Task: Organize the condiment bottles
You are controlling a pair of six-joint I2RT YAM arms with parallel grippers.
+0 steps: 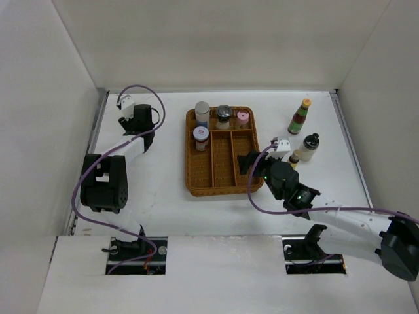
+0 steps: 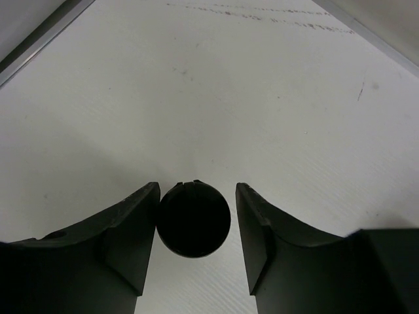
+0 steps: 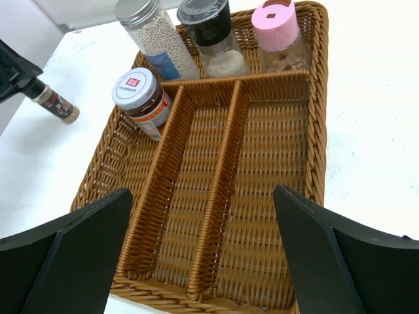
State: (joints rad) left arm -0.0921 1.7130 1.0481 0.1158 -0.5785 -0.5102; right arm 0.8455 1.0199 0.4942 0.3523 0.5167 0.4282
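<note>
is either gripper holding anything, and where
Right gripper holds nothing. Left gripper brackets a small bottle at its black cap, but a gap shows at one finger, so grip cannot be told.

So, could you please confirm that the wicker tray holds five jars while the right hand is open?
Not quite: the wicker tray holds four jars, not five: silver-capped jar, black-capped jar and pink-capped jar along the far row, red-and-white-capped jar nearer. The right wrist view shows this; the right hand is indeed open.
</note>
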